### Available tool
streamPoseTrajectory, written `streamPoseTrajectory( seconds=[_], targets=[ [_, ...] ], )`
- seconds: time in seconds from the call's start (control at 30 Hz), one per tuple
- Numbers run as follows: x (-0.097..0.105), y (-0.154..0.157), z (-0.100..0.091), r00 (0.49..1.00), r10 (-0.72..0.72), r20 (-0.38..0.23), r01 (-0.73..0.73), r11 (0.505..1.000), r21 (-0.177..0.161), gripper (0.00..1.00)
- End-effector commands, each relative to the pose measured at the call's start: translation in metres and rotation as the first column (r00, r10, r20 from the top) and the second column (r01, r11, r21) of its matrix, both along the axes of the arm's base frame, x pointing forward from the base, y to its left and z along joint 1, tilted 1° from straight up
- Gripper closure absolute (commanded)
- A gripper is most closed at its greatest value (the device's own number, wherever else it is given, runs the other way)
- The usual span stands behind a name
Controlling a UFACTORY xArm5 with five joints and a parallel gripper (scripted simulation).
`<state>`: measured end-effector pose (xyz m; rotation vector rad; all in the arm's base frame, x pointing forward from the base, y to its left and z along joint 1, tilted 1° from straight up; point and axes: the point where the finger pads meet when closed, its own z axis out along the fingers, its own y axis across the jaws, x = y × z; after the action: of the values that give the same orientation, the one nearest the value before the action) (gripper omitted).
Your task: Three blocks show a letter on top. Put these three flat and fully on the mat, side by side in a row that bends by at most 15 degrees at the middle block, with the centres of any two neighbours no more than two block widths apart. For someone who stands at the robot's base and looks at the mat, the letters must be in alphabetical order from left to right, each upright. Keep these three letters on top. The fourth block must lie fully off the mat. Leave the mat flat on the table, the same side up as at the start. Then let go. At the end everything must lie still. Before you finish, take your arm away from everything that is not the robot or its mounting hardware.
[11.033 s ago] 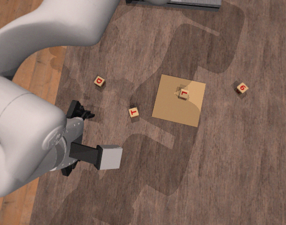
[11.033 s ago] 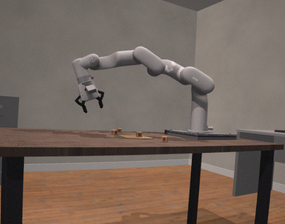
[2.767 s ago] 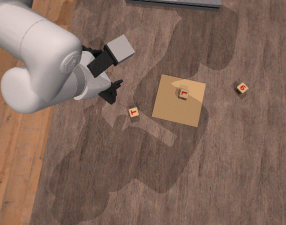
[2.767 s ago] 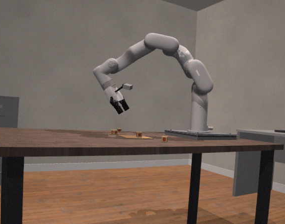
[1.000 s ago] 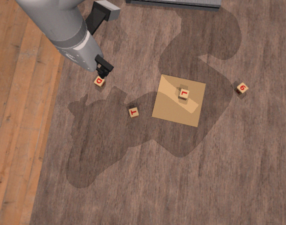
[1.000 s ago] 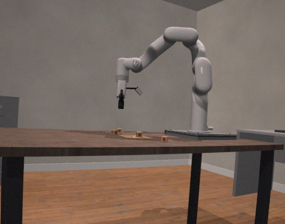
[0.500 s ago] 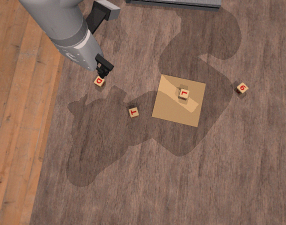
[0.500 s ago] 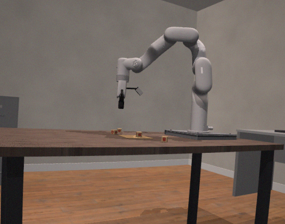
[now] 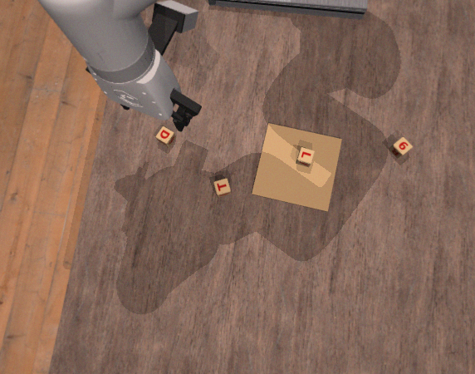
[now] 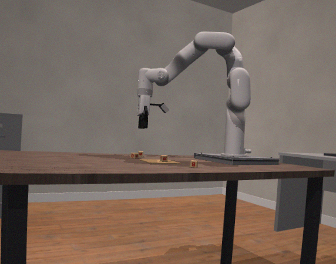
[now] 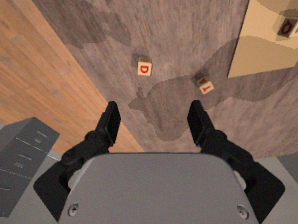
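The tan mat (image 9: 297, 166) lies flat on the wooden table. The L block (image 9: 306, 155) sits on it, near its middle; it also shows in the wrist view (image 11: 287, 27). The T block (image 9: 222, 187) lies on the table left of the mat and shows in the wrist view (image 11: 205, 86). The D block (image 9: 165, 135) lies further left, near the table's left edge, and shows in the wrist view (image 11: 144, 68). The 6 block (image 9: 402, 145) lies on the table right of the mat. My gripper (image 9: 183, 116) (image 10: 143, 121) is open and empty, high above the table, close to over the D block.
The robot's base plate (image 9: 289, 6) is at the far edge of the table. The table's left edge (image 9: 84, 187) runs close to the D block. A grey filing cabinet (image 10: 4, 141) stands beyond the table.
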<state>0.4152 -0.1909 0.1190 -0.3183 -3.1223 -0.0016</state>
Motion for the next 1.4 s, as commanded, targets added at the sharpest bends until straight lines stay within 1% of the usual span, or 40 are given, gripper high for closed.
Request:
streamPoseTrajectory(
  seconds=[0.0,0.13,0.3,0.37,0.4,0.6,0.87,0.93,0.97,1.1,1.37],
  targets=[
    [0.004,0.01,-0.001,0.99,0.139,0.003,-0.139,0.99,-0.002,0.0],
    [0.005,0.018,-0.002,0.973,0.233,0.003,-0.233,0.973,-0.001,0.0],
    [0.007,0.027,-0.004,0.938,0.346,0.003,-0.346,0.938,-0.001,0.0],
    [0.007,0.027,-0.004,0.938,0.346,0.003,-0.346,0.938,-0.001,0.0],
    [0.008,0.033,-0.005,0.912,0.41,0.003,-0.41,0.912,-0.001,0.0],
    [0.01,0.043,-0.007,0.85,0.527,0.002,-0.527,0.85,-0.001,0.0],
    [0.012,0.058,-0.01,0.735,0.678,0.002,-0.678,0.735,0.0,0.0],
    [0.012,0.058,-0.01,0.735,0.678,0.002,-0.678,0.735,0.0,0.0],
    [0.012,0.064,-0.011,0.687,0.727,0.002,-0.727,0.687,0.0,0.0],
    [0.013,0.071,-0.013,0.623,0.782,0.002,-0.782,0.623,0.001,0.0],
    [0.013,0.086,-0.016,0.464,0.886,0.002,-0.886,0.464,0.001,0.0]
  ],
)
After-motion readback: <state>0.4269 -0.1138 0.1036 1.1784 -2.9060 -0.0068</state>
